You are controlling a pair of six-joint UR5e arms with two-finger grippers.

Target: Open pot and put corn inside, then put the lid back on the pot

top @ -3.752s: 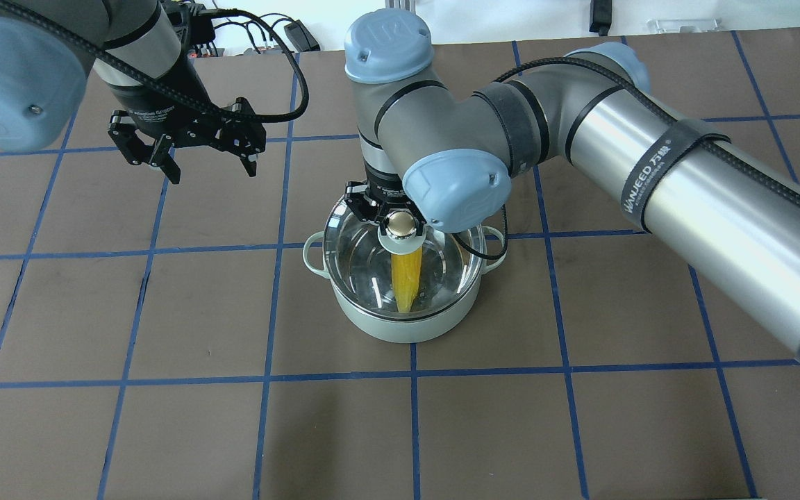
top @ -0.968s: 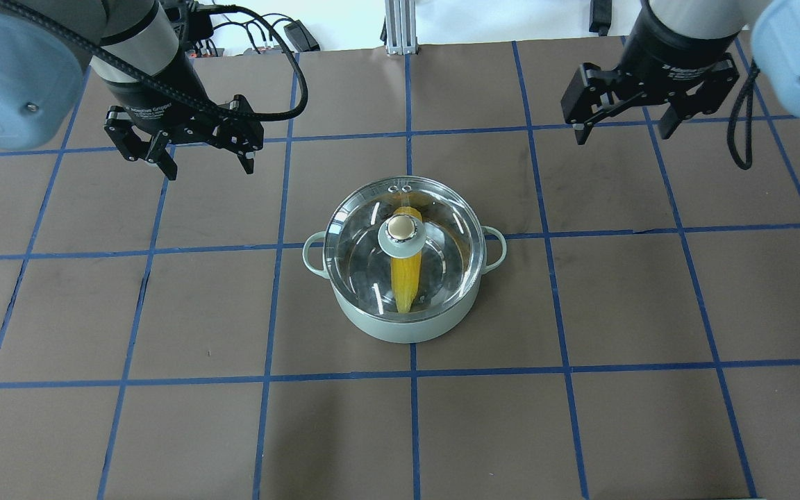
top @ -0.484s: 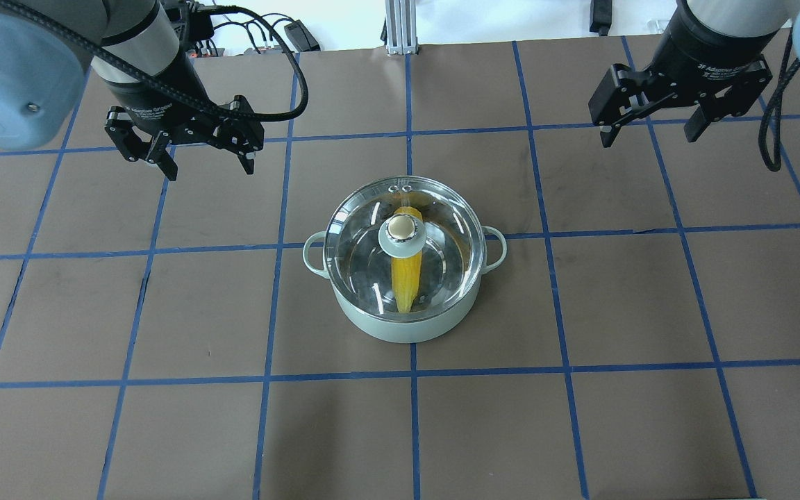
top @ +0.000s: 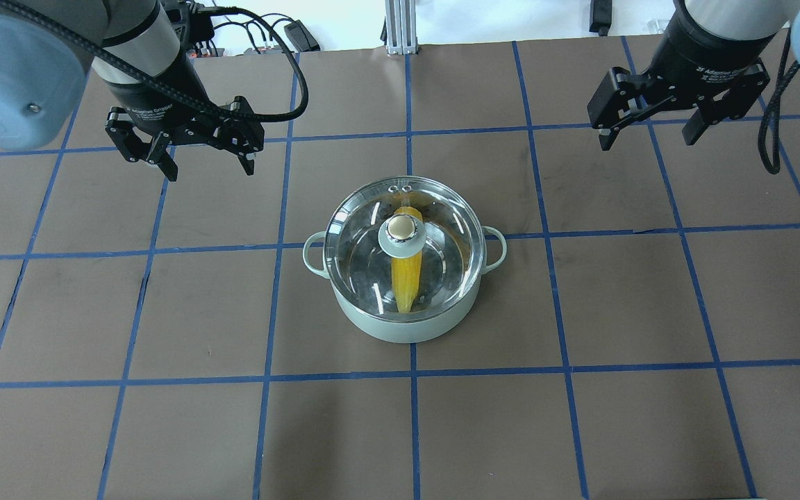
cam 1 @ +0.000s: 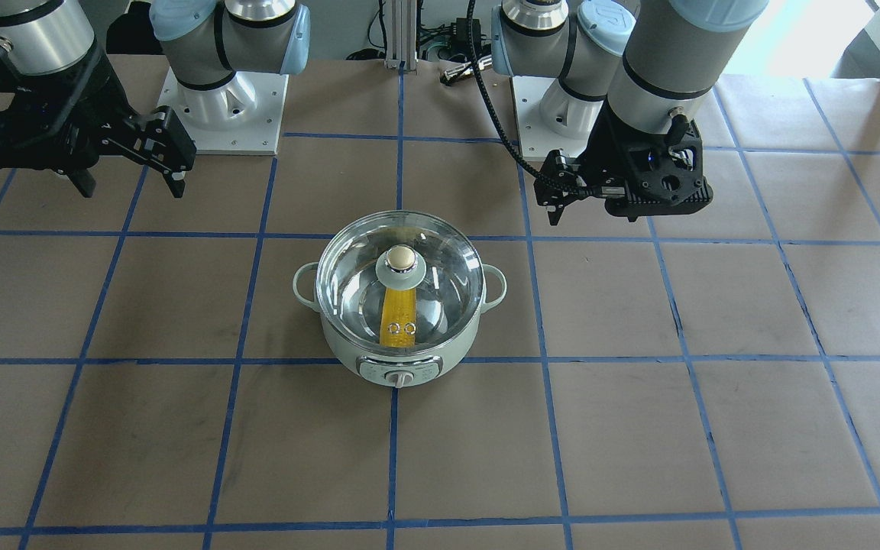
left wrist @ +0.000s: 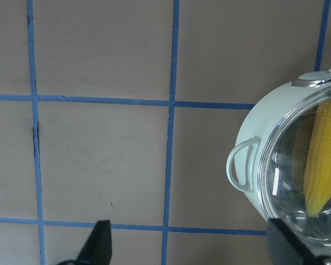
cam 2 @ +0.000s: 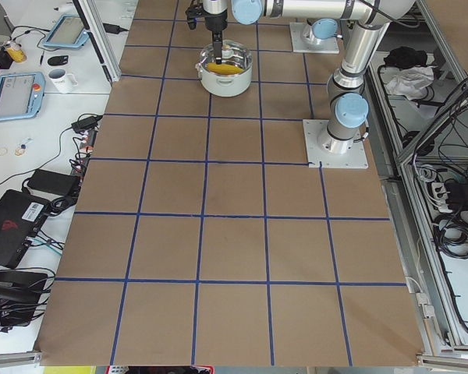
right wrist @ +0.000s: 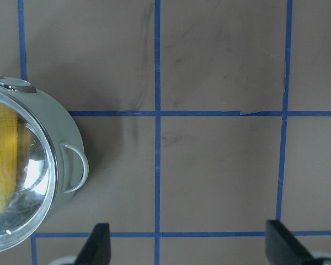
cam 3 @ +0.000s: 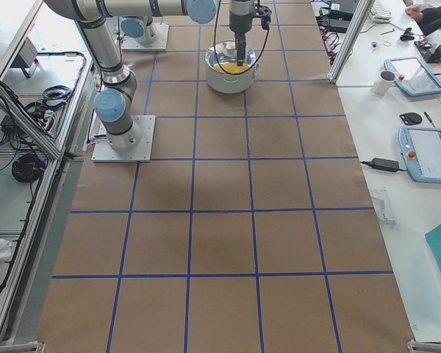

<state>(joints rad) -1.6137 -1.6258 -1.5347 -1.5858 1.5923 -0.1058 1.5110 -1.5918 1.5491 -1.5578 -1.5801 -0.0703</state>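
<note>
Work surface and surroundings. The table [top: 198, 430] is covered in matte brown sheeting, scuffed in places and divided into large squares by a grid of blue tape lines [top: 164, 381]. At its centre, straddling one tape line, stands the round pale mint-green electric pot [top: 407, 330]; its two loop handles point to the sides and its control dial faces away from the robot. The clear domed glass lid with beige knob [top: 401, 229] sits squarely on the pot's rim. Through the glass, the yellow tapered ear of corn [top: 405, 281] lies flat on the steel bottom, its pointed end toward the robot.

The black two-finger left gripper [top: 211, 163] hangs above the table at the far left, its fingers spread wide and empty. The black two-finger right gripper [top: 648, 135] hangs likewise at the far right, spread and empty. Both are well apart from the pot.

Each arm rises from a white base plate [cam 2: 337, 154] bolted to the table. White side benches flank the table, carrying two light-blue-framed tablets, a white mug [cam 3: 386, 81], cables and power bricks.
</note>
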